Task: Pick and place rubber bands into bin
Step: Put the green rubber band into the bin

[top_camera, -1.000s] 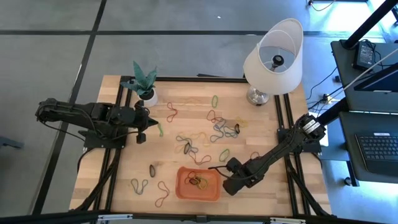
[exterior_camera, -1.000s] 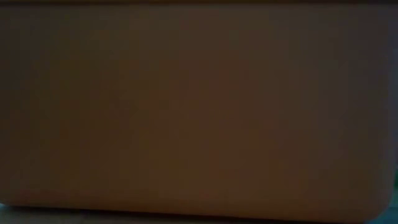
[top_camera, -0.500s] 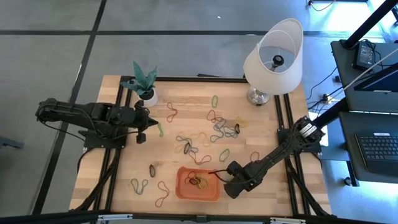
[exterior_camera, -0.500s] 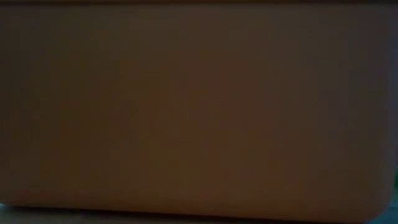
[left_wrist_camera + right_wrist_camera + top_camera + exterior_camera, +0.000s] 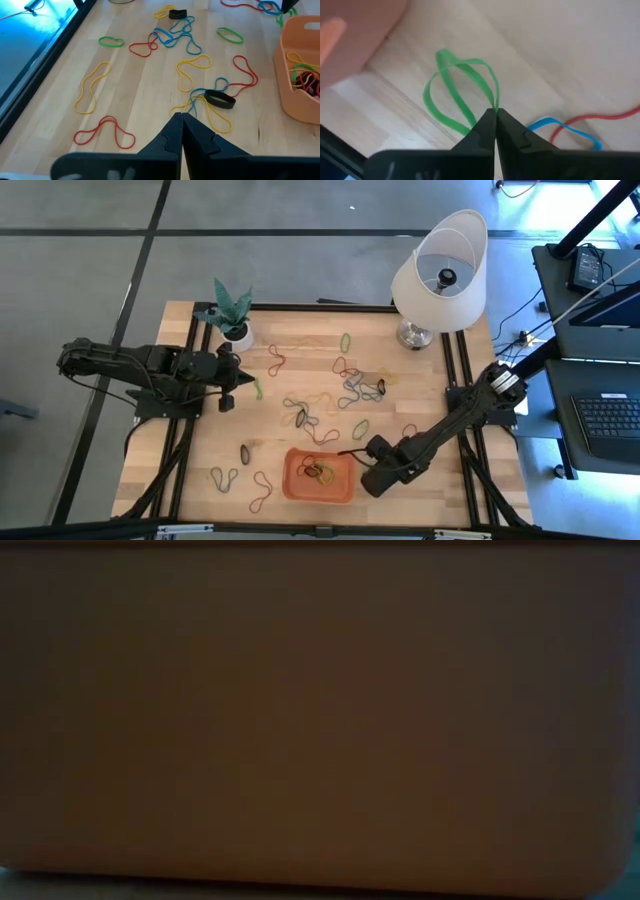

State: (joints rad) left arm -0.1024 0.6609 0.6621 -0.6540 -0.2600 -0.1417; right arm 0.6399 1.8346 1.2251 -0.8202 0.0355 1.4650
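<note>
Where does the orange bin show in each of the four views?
High view: bin, near table edge, left of the right gripper.
Low view: a dim brownish surface fills the picture; cannot tell.
Left wrist view: right edge.
Right wrist view: blurred orange, top left corner.
Shared landmark: none besides the bin.

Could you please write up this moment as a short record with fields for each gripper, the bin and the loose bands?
right gripper: shut on a green rubber band, beside the bin's right end
left gripper: shut, holding nothing, waiting at the table's left side
bin: orange, near the front edge, several bands already inside
loose rubber bands: many still scattered over the table
low view: blocked, shows nothing usable
</note>
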